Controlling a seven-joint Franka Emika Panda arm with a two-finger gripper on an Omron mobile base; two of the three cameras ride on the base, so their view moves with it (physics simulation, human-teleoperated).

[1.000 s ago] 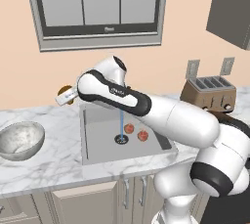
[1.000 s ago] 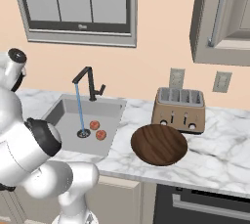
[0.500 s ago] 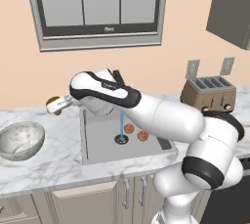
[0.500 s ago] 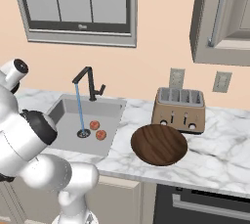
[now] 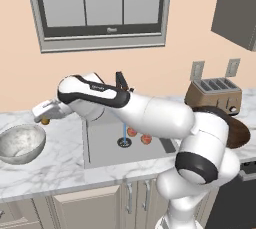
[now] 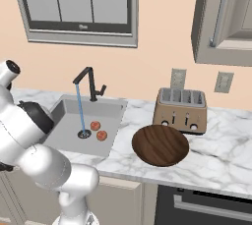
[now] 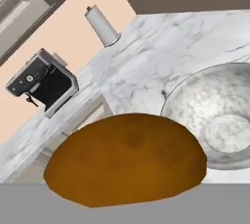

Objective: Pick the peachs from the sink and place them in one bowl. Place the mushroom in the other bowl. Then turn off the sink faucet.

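swinging left from over the sink [image 5: 100, 145], the gripper [image 5: 43, 118] has carried the mushroom [image 5: 45, 121], clamped between its fingers, to just above the speckled bowl's [image 5: 20, 145] rim; release looks next. both peaches [image 6: 98, 130] lie in the basin, water running.

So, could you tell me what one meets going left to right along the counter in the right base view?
Water stream from the faucet → two peaches in the sink → dark wooden bowl → toaster just behind it, reaching further right.
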